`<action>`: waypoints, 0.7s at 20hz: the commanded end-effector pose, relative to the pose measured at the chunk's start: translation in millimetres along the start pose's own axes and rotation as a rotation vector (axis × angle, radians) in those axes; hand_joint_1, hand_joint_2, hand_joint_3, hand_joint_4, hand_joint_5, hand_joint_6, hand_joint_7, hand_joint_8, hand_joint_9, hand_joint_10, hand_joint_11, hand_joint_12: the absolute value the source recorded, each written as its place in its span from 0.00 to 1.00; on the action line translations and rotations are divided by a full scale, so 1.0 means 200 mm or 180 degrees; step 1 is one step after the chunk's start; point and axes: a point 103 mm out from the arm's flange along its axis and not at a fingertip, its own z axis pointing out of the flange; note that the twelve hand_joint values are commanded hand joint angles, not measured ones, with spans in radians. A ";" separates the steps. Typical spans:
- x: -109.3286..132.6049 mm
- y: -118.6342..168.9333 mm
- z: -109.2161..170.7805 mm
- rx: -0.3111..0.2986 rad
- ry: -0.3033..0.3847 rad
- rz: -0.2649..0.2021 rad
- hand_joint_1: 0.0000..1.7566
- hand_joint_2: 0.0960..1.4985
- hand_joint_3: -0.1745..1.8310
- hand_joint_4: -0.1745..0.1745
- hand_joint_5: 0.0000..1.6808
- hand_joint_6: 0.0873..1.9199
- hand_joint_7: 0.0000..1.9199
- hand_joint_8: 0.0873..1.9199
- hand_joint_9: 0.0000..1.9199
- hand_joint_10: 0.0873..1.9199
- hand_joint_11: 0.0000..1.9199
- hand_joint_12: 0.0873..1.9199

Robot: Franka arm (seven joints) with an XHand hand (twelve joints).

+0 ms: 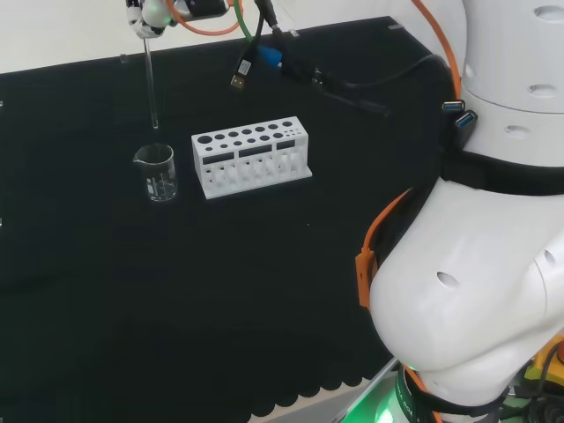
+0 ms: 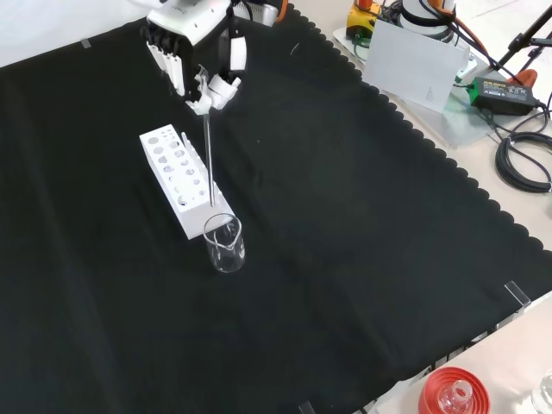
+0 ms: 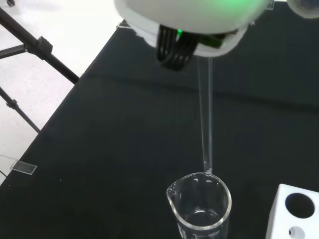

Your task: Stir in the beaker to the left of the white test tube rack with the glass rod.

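Hand point(image 2: 194, 47) above the cloth, fingers pinched on an upright glass rod point(image 2: 208, 159) (tip above the rim), clear beaker point(image 1: 156, 172) just left of the white rack point(image 1: 252, 156) in the head view.

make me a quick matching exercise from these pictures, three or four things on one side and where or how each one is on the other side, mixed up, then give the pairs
Things:
1. glass rod
2. beaker
3. test tube rack
4. hand

States:
A. white, with round holes on top
B. hanging upright, tip just above the beaker's rim
C. clear, standing on the black cloth beside the rack
D. fingers curled round the rod's upper end

Pairs: 1-B, 2-C, 3-A, 4-D
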 end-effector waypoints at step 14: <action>0.02 0.10 0.16 0.0178 0.0059 -0.0085 0.76 0.37 0.44 0.00 0.72 0.27 0.75 0.27 0.94 0.07 0.84 0.26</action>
